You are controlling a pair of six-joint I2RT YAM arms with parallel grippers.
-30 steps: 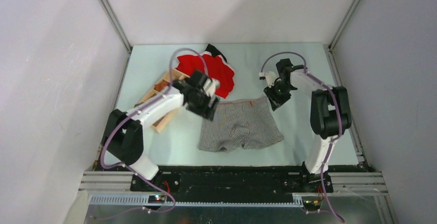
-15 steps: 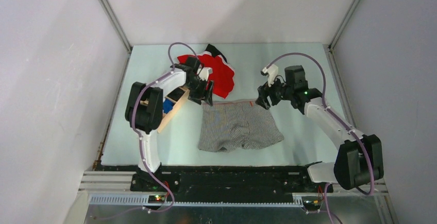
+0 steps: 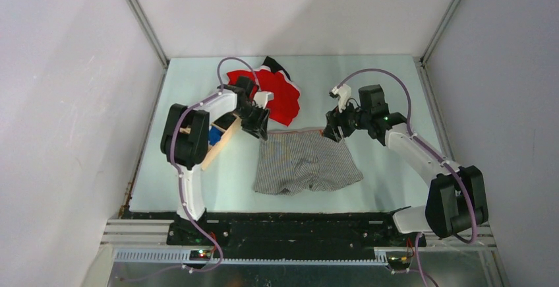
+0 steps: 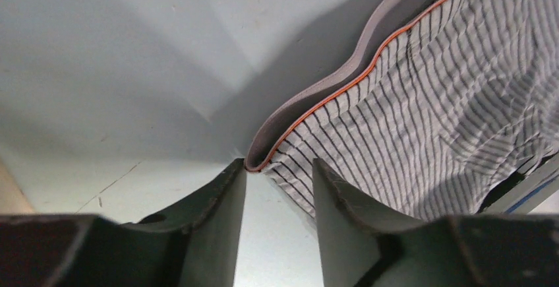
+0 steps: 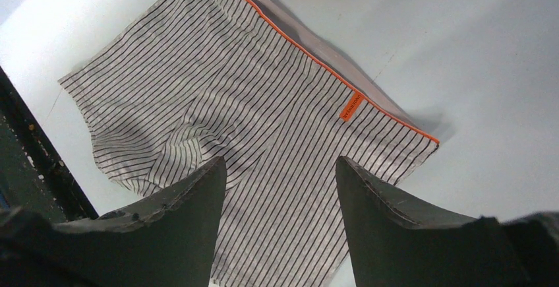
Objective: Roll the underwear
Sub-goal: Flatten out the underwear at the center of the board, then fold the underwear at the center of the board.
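Underwear (image 3: 306,163) lies flat mid-table (image 3: 395,89), waistband (image 3: 300,130) on the far side, running left-right. Left gripper (image 4: 279,168): fingers apart, the waistband's left corner right at the gap. Right gripper (image 5: 280,168): also apart, above the fabric just inside the right corner. I judge left is nearer a pinch.

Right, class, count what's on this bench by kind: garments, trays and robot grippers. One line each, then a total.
Garments: 2, the underwear and the red cloth
Trays: 1, the wooden tray
Grippers: 2, the left gripper and the right gripper
Total: 5
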